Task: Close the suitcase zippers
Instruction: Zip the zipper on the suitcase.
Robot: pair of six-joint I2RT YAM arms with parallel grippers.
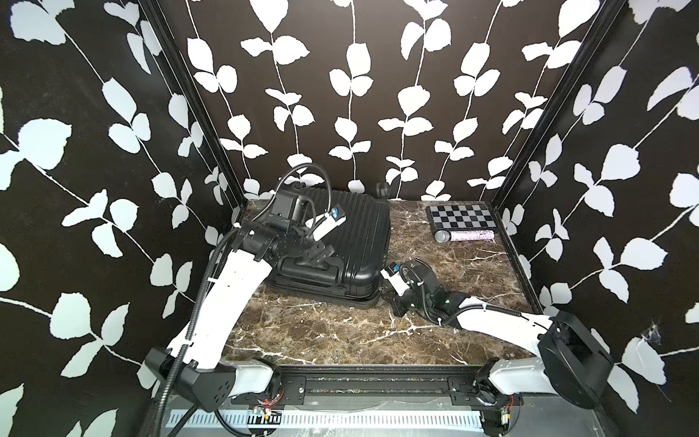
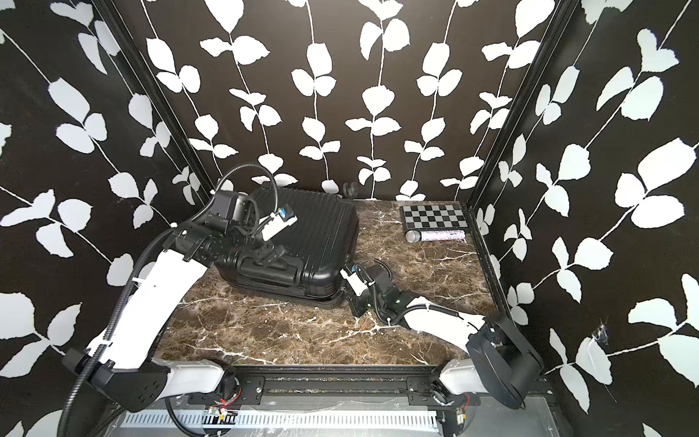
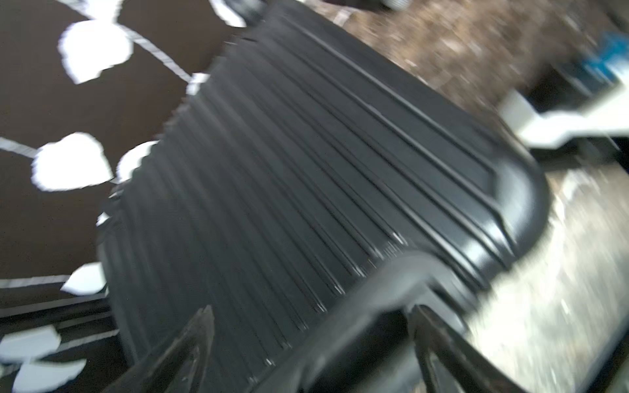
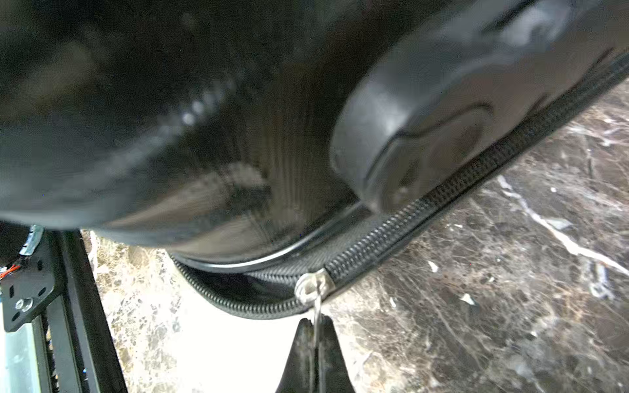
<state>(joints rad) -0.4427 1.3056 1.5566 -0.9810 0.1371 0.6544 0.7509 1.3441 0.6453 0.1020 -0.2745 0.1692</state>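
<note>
Suitcase (image 1: 351, 230): ribbed black hard shell

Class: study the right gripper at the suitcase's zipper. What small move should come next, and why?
Likely the right gripper, shut on the zipper pull, should draw the slider round the suitcase corner toward the parted teeth; on the slider's other side the zipper is already meshed.

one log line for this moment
right end effector: shut on zipper pull | left end effector: open over suitcase | zipper: partly closed
</note>
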